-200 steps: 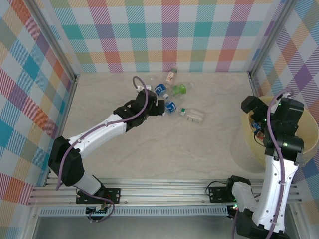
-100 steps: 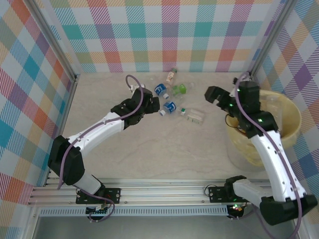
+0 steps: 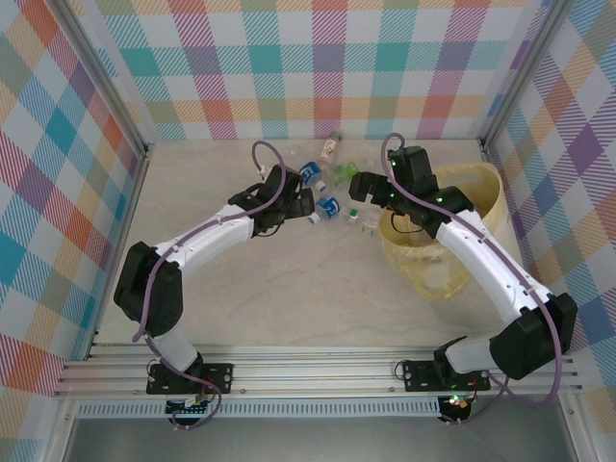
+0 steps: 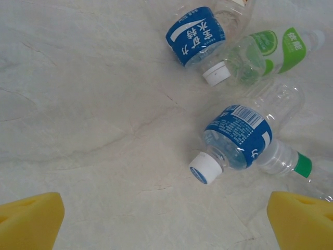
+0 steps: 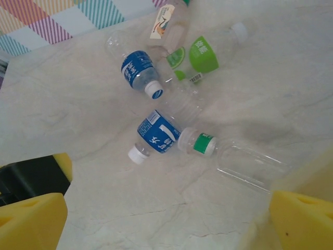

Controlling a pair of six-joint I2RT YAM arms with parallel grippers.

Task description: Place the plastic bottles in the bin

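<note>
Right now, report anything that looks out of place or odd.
The plastic bottles lie on their sides in a jumbled cluster near the far wall, several touching, outside the bin. No spill or damage shows.

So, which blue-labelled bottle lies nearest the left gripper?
The blue bottle showing a barcode, right before the left gripper; the other blue bottle lies farther, by the green-labelled bottle.

arms (image 3: 207, 239): white links, black joints | cables (image 3: 258, 159): purple | fingers (image 4: 31, 219): yellow foam | bases (image 3: 188, 371): black plates
</note>
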